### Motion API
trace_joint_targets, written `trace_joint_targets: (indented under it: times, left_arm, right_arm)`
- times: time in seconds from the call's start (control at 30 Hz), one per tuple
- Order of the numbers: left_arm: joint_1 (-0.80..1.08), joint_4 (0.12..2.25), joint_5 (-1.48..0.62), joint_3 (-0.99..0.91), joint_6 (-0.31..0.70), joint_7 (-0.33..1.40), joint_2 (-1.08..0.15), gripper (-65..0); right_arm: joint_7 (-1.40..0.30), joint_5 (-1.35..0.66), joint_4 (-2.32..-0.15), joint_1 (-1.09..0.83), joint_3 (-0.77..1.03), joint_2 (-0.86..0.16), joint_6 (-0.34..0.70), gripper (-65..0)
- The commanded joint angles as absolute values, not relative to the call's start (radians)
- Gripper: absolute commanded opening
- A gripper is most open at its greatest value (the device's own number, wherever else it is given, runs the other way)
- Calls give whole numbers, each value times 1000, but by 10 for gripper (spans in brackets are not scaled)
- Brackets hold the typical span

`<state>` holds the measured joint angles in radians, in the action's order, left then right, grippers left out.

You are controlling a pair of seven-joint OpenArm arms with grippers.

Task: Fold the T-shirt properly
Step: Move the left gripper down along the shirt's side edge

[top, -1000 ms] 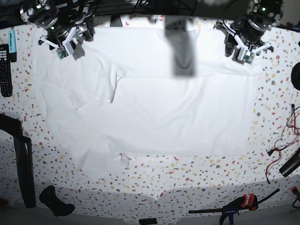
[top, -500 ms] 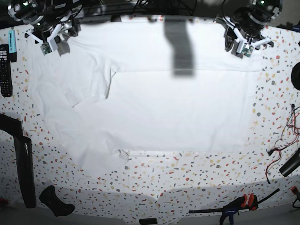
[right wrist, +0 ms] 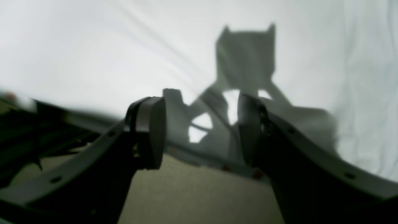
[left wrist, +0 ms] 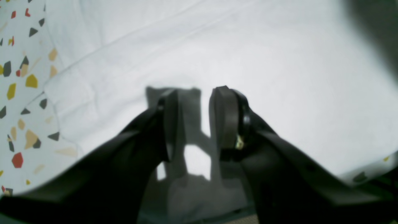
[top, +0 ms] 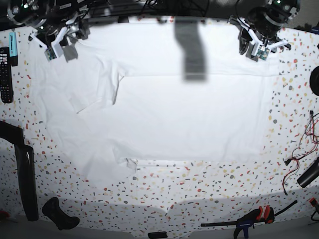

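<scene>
A: Where's the T-shirt (top: 169, 109)?
B: Partly folded on the bench (top: 209, 191), far edge hidden.
A: Claws?
B: Left claw (left wrist: 196, 121) and right claw (right wrist: 199, 130) both spread, pinching nothing; wrist views blurred.

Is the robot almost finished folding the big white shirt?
Not yet. Done: the T-shirt lies spread over the table, with the whole far side and its sleeve folded onto the body. In hand: nothing. The left gripper and right gripper hang open above the far edge, holding no cloth. Left: the near side's fold and the folds after it.
</scene>
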<state>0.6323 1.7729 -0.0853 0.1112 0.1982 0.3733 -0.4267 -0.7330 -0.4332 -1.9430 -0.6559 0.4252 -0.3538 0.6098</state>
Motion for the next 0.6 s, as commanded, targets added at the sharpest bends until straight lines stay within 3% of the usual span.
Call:
trace_joint_targets:
  times: [0.0,0.2,0.57]
  left_arm:
    - [660,1756,-52,117,209,504,-432,-450]
    - [660,1831,-52,117,208,505,-432,-450]
    - [643,2044,125,117,51,535,-432,-450]
  right_arm:
    - [-724,-450,-1977,-638,432,-365,612,-293]
    - [-739,-450,-2014,-561,432,-365,612,-293]
    - [-739,-513,-2014,-529,432,-363,613,-293]
